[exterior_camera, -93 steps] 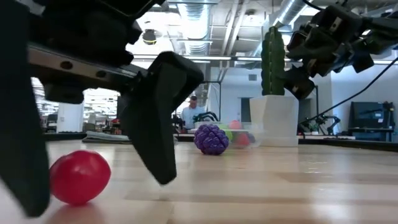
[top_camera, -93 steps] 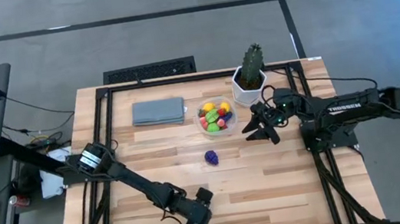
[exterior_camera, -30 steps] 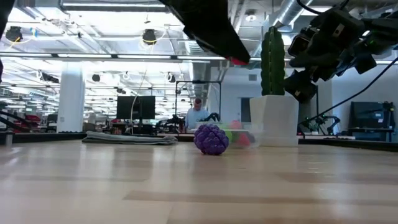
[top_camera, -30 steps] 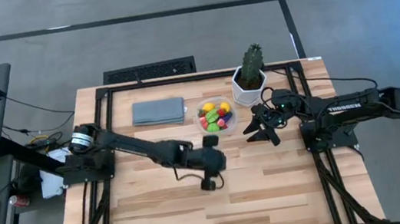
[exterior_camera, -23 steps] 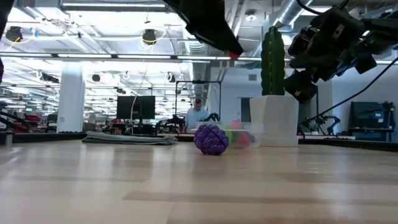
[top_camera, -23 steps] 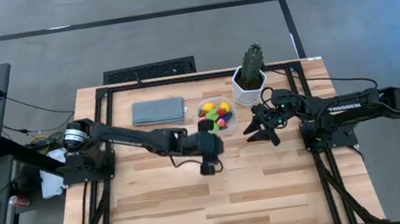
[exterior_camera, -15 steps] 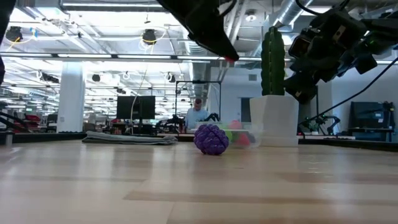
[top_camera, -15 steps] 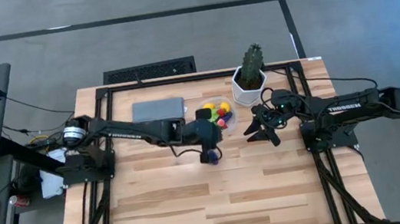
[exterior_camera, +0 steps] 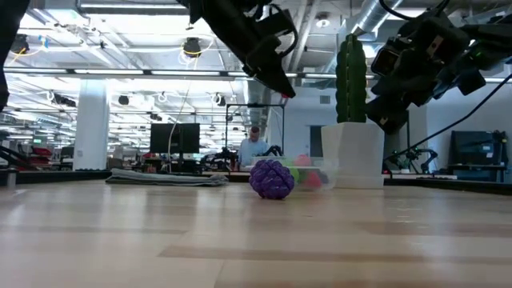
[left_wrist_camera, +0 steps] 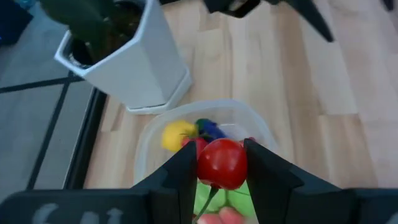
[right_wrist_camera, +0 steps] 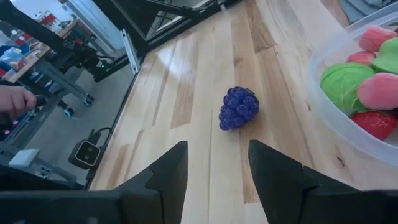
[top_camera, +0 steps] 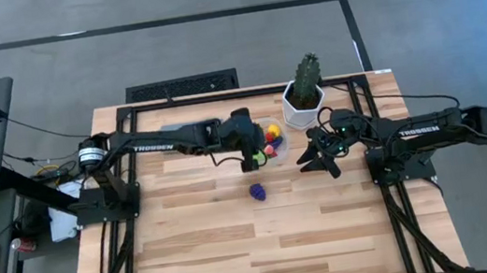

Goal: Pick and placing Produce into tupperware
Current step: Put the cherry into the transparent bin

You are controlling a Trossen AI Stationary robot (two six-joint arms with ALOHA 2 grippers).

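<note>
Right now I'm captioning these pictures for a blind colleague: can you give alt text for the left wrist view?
The left gripper grips a small round red toy fruit above a round clear plastic container holding yellow, blue and green produce. A white angular plant pot stands beside the container on the light wooden table.

"TROSSEN" on right arm [top_camera: 419, 130]

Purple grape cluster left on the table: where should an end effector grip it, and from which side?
Probably straight from above, fingers closing across the middle of the purple grape cluster. It lies alone on the bare table, bumpy and roundish, so its widest part gives the best hold.
</note>
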